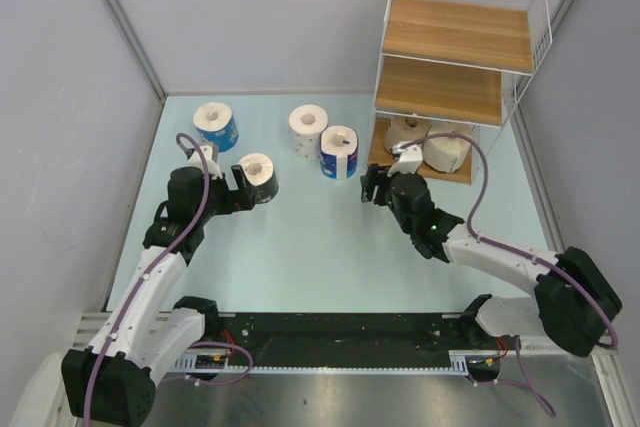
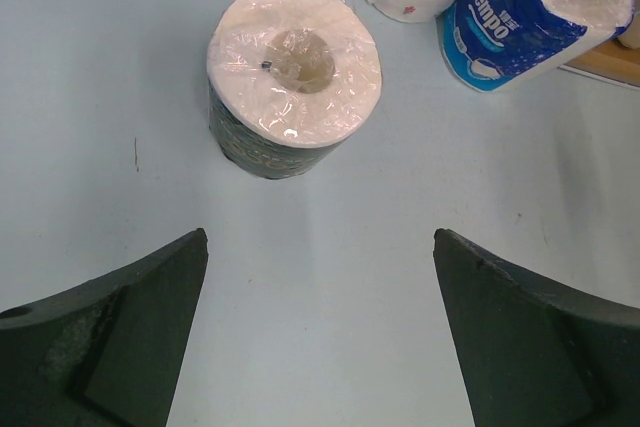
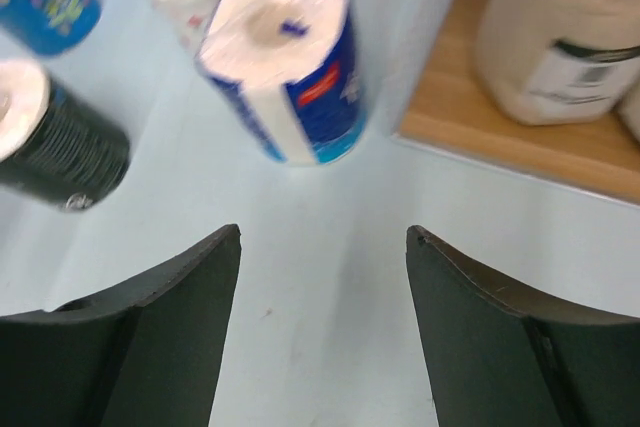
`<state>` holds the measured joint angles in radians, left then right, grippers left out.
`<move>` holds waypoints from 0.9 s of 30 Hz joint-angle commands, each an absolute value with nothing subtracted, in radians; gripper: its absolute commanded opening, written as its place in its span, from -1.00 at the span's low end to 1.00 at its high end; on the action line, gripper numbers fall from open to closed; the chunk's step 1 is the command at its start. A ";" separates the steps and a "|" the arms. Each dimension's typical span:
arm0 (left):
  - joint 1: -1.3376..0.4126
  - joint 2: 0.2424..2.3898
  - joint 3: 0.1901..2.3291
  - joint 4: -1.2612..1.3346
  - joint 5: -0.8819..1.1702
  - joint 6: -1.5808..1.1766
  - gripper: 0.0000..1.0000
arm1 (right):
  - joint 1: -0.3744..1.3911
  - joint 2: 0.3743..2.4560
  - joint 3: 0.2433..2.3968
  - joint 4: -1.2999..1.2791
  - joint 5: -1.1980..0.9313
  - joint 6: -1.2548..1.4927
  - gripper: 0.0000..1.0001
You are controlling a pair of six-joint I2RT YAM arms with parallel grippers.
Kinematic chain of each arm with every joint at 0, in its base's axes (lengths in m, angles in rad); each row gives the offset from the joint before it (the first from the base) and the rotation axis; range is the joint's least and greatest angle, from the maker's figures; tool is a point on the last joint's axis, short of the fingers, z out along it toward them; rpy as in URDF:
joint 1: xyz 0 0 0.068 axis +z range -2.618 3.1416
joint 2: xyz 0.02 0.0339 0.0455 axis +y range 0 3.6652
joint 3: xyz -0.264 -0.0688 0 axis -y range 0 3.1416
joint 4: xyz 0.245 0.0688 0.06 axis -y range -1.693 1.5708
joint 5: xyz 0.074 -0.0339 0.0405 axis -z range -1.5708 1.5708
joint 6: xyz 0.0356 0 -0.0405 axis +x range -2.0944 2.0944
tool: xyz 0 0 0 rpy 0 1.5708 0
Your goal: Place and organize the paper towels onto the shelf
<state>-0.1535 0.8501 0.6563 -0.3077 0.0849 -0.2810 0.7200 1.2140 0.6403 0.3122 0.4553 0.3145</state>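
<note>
The paper towels are six short rolls, and two of them sit in the shelf (image 1: pixel 455 32). The shelf is a tall rack with three brown boards in a thin white wire frame. It stands at the far right corner of the table (image 1: pixel 300 247). On its lowest board (image 1: pixel 378 155) there is a tan roll (image 1: pixel 408 132) and a cream roll (image 1: pixel 447 150). They stand side by side, just about touching. The right wrist view shows the tan roll (image 3: pixel 560 37) standing on that board (image 3: pixel 540 152), with a label on its side.

The other four rolls are out on the table. One blue roll (image 1: pixel 216 125) is far back on the left. A white roll with red specks (image 1: pixel 308 128) is near the middle. A second blue roll (image 1: pixel 339 151) is right beside it, close to the shelf. A dark roll (image 1: pixel 258 177) stands up on its end nearer the arms.

The left gripper (image 1: pixel 240 190) is wide open and holds nothing. In its own view the dark roll (image 2: pixel 293 77) is just in front of the fingers (image 2: pixel 110 337), not between them.

The right gripper (image 1: pixel 370 185) is open too, with only bare table between its fingers (image 3: pixel 150 337). It is well above the table next to the shelf's lowest board. The second blue roll (image 3: pixel 290 67) is a little way in front of it.
</note>
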 commanded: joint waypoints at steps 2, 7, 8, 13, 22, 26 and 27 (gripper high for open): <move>-0.143 0.844 0.669 -0.275 0.101 -0.287 1.00 | 0.822 1.342 0.755 0.341 0.408 0.288 0.44; -0.144 0.876 0.698 -0.265 0.054 -0.293 1.00 | 0.908 1.359 0.804 0.338 0.437 0.276 0.45; -0.144 0.882 0.707 -0.273 0.026 -0.304 1.00 | 0.916 1.355 0.804 0.327 0.445 0.275 0.45; -0.144 0.952 0.787 -0.275 -0.147 -0.333 0.98 | 0.948 1.296 0.802 0.226 0.517 0.287 0.47; -0.144 1.173 0.903 -0.270 -0.218 -0.365 0.90 | 0.996 1.146 0.735 0.140 0.609 0.316 0.49; -0.144 1.241 0.917 -0.247 -0.193 -0.373 0.82 | 0.996 1.101 0.690 0.126 0.632 0.325 0.50; -0.144 1.264 0.920 -0.245 -0.190 -0.374 0.79 | 0.994 1.095 0.687 0.121 0.635 0.325 0.50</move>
